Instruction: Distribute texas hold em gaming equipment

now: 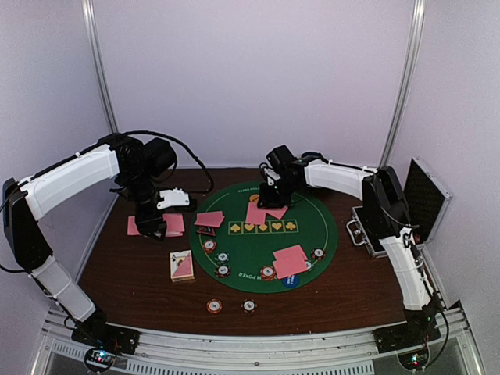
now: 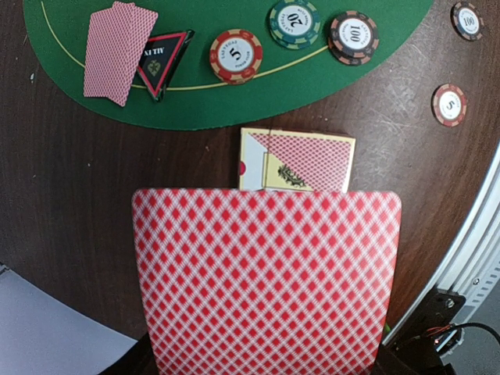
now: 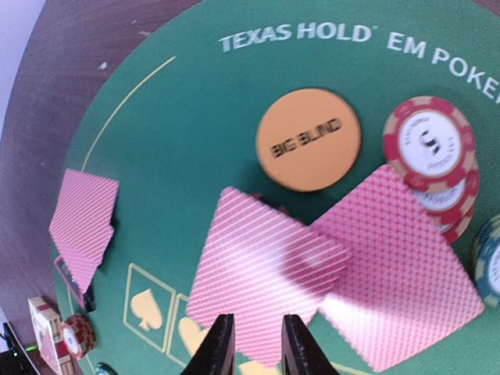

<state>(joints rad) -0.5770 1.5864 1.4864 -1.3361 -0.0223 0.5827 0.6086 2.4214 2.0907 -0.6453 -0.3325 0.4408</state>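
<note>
My left gripper hovers over the brown table left of the green mat. It holds a pink-backed card that fills the lower left wrist view and hides the jaws. Beyond it lie the card box, the black red-edged triangle marker, two pink cards and several chips. My right gripper is at the mat's far side, its fingers slightly apart just above a pink card. That card lies beside another card, the orange Big Blind disc and stacked red chips.
Two cards, a blue button and chips lie at the mat's near right. Two chips sit off the mat near the front edge. The open silver-edged case stands at the right.
</note>
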